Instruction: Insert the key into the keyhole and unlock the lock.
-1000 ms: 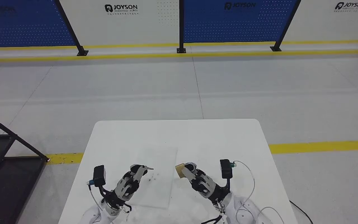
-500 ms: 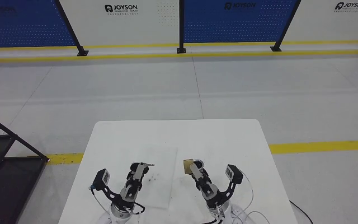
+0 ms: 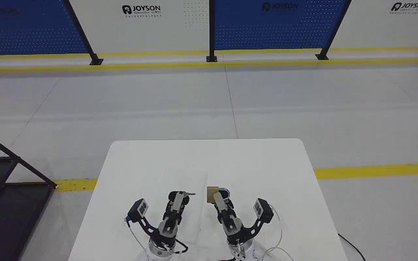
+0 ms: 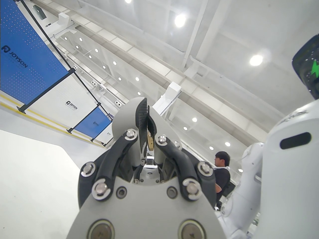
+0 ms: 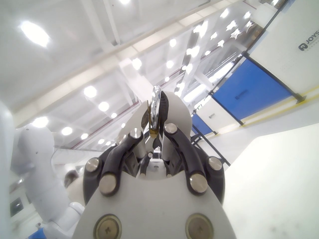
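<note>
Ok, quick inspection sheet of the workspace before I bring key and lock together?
Surface: white table, rounded corners.
Job's things: key in left tool, lock in right tool; held apart, key not inserted.
Clutter: nothing seen.
Tools: both shut on their loads.
Cables: thin lead looping beside the right wrist.
Surroundings: blue-and-white barriers, yellow floor lines.

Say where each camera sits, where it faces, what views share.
Top view: above the arms, facing down at the table; left claw holds the key, right claw the lock.
Left wrist view: on that wrist, facing up past its claw to the ceiling.
Right wrist view: likewise, past its own claw.
Both wrist views share ceiling lights and table.
</note>
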Robot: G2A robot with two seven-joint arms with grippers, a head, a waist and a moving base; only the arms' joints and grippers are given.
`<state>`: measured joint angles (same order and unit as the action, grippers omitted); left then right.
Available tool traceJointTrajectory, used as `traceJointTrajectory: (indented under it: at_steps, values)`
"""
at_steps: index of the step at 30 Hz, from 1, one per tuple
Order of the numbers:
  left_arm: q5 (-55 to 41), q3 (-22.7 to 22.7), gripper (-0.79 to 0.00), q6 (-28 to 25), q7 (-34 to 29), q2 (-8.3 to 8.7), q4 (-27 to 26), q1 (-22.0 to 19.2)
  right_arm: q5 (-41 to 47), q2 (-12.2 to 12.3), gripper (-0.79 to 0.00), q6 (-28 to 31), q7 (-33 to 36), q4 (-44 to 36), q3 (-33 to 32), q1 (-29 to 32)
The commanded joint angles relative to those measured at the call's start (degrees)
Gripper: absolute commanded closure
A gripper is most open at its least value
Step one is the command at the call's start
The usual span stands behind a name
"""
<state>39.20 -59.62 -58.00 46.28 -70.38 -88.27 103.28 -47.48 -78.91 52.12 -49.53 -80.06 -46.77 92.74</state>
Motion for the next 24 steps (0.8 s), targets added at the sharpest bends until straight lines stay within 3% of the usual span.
traceJointTrajectory:
  at_steps: [1, 24]
  values:
    - [-0.6, 0.6, 0.0, 0.0, 0.0, -0.23, 0.4, -0.5, 0.0, 0.0, 0.0, 0.0, 0.0, 0.0, 0.0, 0.0]
    - [-0.3, 4.1, 0.0, 0.0, 0.0, -1.44, 2.4, -2.7, 0.0, 0.0, 0.0, 0.0, 0.0, 0.0, 0.0, 0.0]
